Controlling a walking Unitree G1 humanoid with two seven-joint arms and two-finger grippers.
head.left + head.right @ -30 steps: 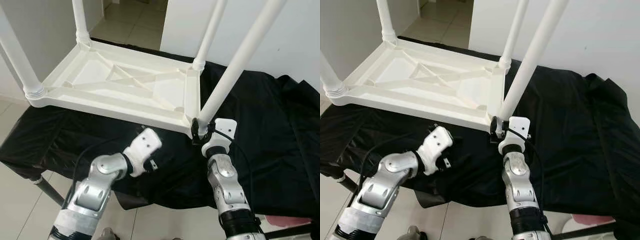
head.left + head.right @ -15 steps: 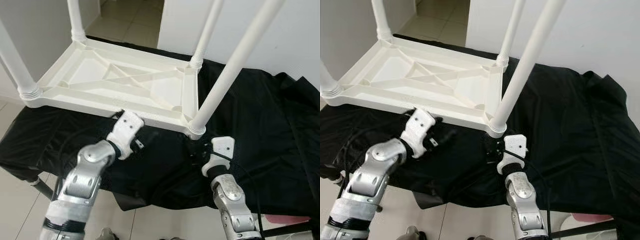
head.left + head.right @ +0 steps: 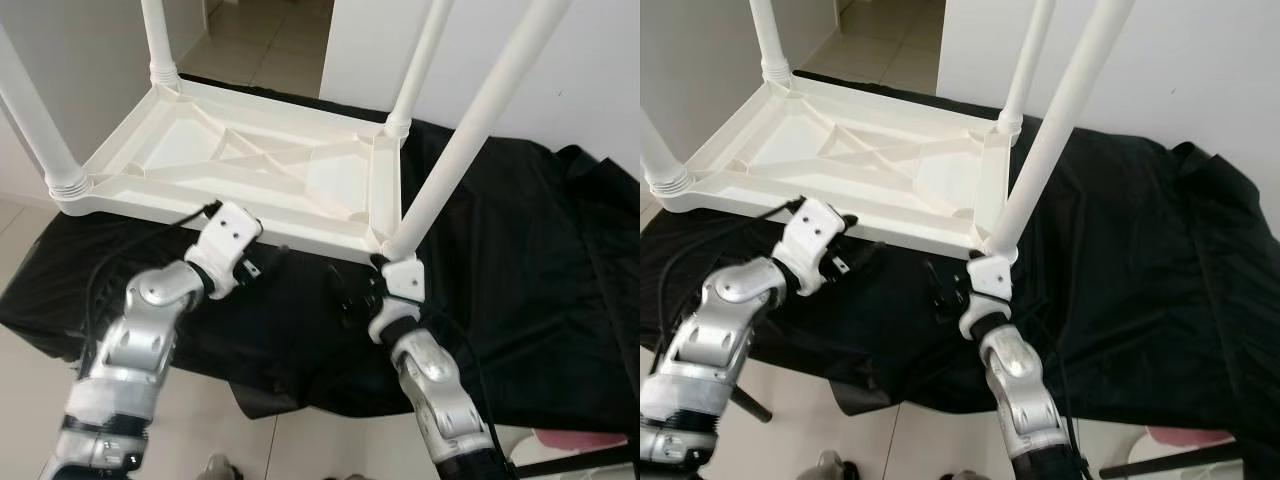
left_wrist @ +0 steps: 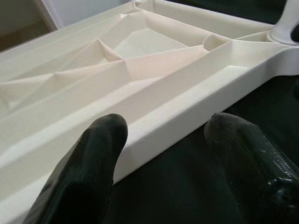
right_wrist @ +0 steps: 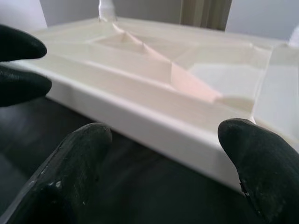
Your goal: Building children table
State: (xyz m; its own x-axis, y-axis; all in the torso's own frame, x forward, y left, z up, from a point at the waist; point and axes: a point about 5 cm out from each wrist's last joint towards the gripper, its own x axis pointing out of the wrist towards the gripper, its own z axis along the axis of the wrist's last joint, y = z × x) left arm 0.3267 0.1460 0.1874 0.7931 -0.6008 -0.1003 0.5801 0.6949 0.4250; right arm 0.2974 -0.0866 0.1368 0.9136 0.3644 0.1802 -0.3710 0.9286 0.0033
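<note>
Table legs [image 3: 470, 120] cut off above (all four), black cloth [image 3: 560, 300] cropped rightward

table [image 3: 250, 170]: smooth white plastic | cloth [image 3: 520, 260]: black, slightly shiny fabric

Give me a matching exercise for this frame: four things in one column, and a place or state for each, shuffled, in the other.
Things:
1. white table
2. black cloth
3. left hand
4. right hand

Places or states:
A. open, at the near corner where a leg stands
B. upside down, legs pointing up
C. spread beneath the table
D. open, at the middle of the near rim

Pairs: 1-B, 2-C, 3-D, 4-A
</note>
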